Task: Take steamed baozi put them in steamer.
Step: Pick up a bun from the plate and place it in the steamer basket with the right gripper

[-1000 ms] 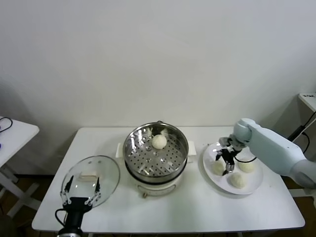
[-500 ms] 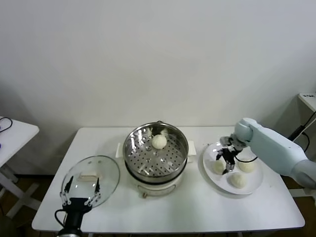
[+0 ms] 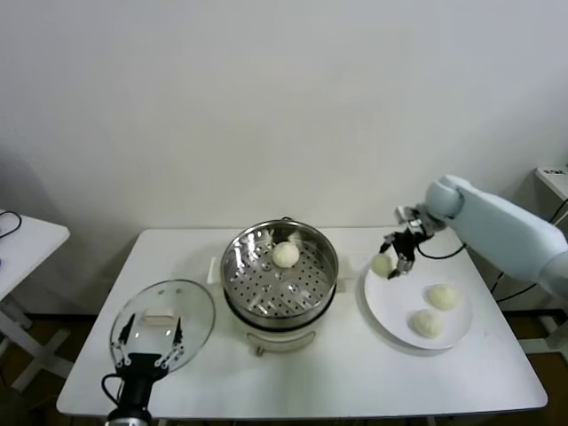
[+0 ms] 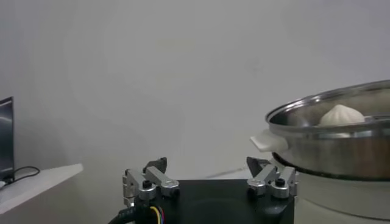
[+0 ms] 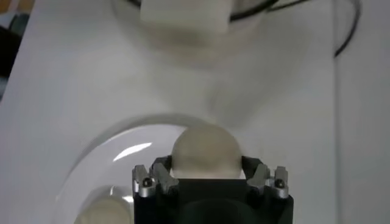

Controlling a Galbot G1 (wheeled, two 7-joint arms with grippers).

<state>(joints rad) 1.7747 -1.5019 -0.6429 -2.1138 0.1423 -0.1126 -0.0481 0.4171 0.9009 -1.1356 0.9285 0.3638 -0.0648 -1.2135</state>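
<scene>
Nearest to me, my left gripper is held level well above the front-left corner of the table, its fingers spread as wide as they go and holding nothing, just in front of the glass lid that lies flat there; it is idle, and the one risk it poses is a bump against that lid if it comes down. Farther out on my right, my right gripper has its fingers closed partway around one baozi, pinching it from both sides and carrying it clear of the white plate, above the plate's rim on the side facing the steamer. Two more baozi sit on the plate below, and a fourth already rests on the perforated tray toward the back of the steamer. My worry is the grip: the bun looks soft and rounded, so squeezing harder could dent or tear its skin, while too light a hold could let it slip during the crossing and drop onto the table in the gap between plate and pot. I also judge the steel rim a hazard, since a low approach could knock the bun loose, and releasing too close to the resting bun could press the two together.
</scene>
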